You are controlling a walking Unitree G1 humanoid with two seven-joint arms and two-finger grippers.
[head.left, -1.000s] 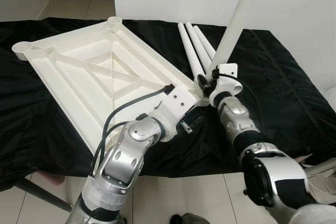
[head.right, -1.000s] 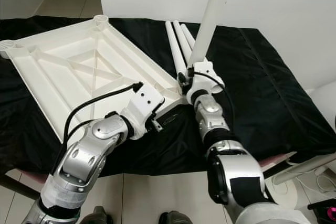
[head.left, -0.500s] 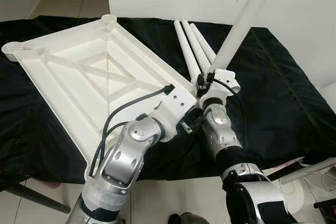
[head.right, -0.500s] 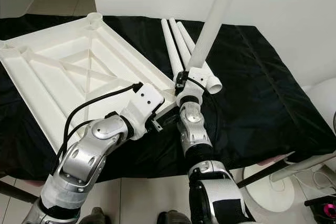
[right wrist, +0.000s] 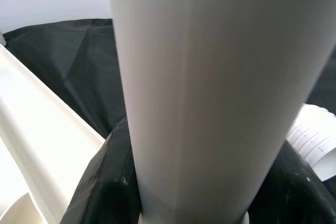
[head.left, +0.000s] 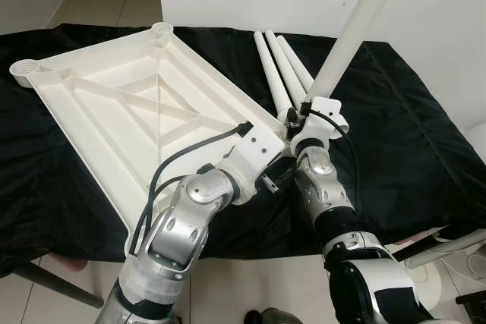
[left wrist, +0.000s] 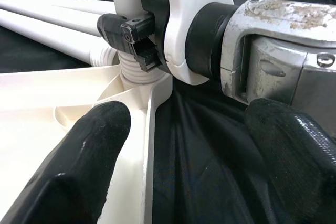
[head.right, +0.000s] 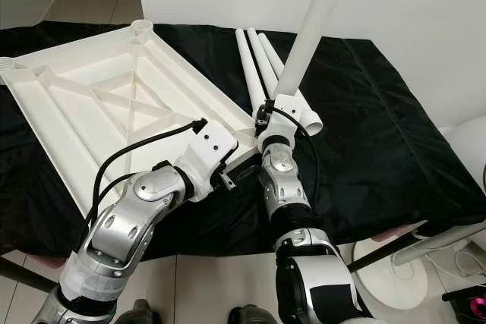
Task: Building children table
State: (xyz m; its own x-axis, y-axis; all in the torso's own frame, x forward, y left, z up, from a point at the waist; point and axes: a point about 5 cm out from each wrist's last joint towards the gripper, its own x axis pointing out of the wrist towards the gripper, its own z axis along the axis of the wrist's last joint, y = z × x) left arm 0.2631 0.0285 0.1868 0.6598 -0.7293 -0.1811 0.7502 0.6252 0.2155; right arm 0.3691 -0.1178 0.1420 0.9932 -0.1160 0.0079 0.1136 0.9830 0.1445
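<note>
The view has shifted slightly since a second ago, yet the inverted tabletop, ribbed white plastic, lies unmoved on the black cloth worktop. At its near corner the left tool hovers, fingers spread either side of the rim. The right tool remains clamped on the smooth round leg, still leaning right, its threaded end in the corner socket: likely screwing in. Three spare legs lie behind that corner.

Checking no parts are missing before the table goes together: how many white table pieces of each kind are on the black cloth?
Tabletop: 1
Leg held upright at the tabletop corner by the right gripper: 1
Legs lying on the cloth: 3
Total: 5 pieces
</note>
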